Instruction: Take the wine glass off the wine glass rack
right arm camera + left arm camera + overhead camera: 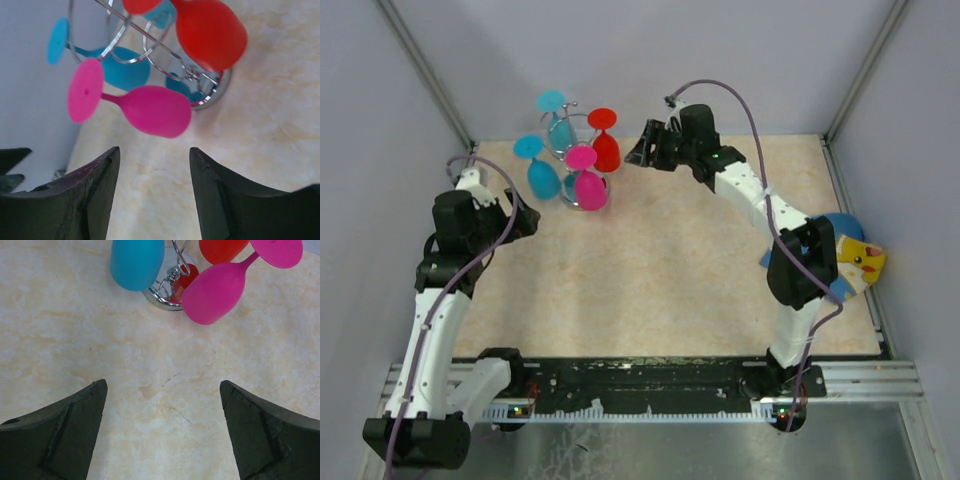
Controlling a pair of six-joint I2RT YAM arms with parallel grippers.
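Observation:
The wine glass rack (576,118) is shiny silver wire and stands at the table's far left. Its round base also shows in the left wrist view (161,297) and the right wrist view (222,86). Several glasses hang on it bowl down: a pink one (588,187) (216,290) (152,110), a red one (606,150) (210,32) and two blue ones (542,178) (560,130). My right gripper (640,148) (155,155) is open and empty, just right of the red glass. My left gripper (525,222) (162,390) is open and empty, short of the rack's near left side.
A blue cloth with a yellow cartoon figure (855,262) lies at the table's right edge, beside my right arm. Grey walls close in the back and both sides. A metal rail (880,380) runs along the near edge.

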